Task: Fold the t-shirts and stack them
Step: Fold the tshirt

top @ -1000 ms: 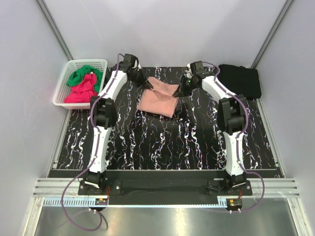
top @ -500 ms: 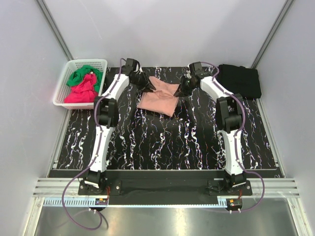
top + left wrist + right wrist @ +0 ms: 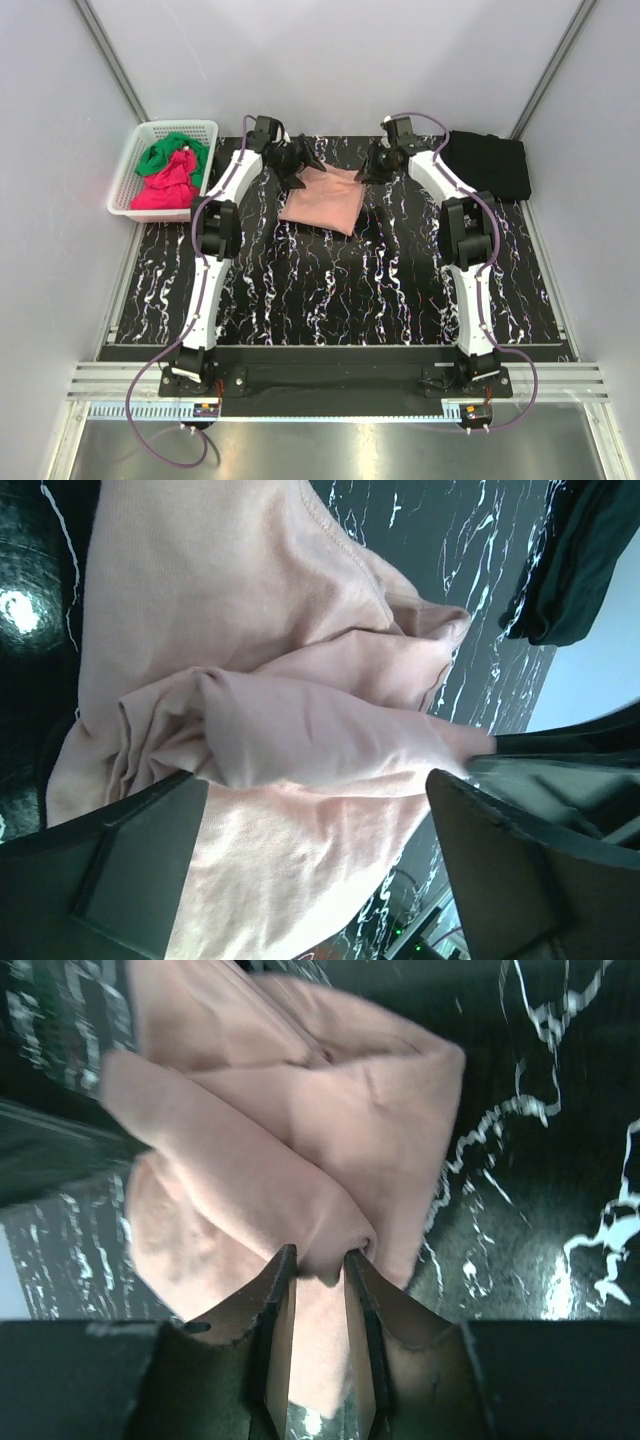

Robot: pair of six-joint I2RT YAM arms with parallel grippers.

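Salmon-pink t-shirt [image 3: 322, 203] folded on black marbled table [image 3: 330, 290]; left gripper [image 3: 300, 162] spread wide

We identify a table [image 3: 330, 290] with a black top veined in white. A white perforated basket [image 3: 121, 190] stands at its far left corner, on the black top. Grey panels [image 3: 330, 70] enclose the cell, with a slanted aluminium post [image 3: 112, 60] at each rear corner. An aluminium rail [image 3: 330, 380] runs along the near edge, with a reflective metal sheet [image 3: 330, 445] below it.
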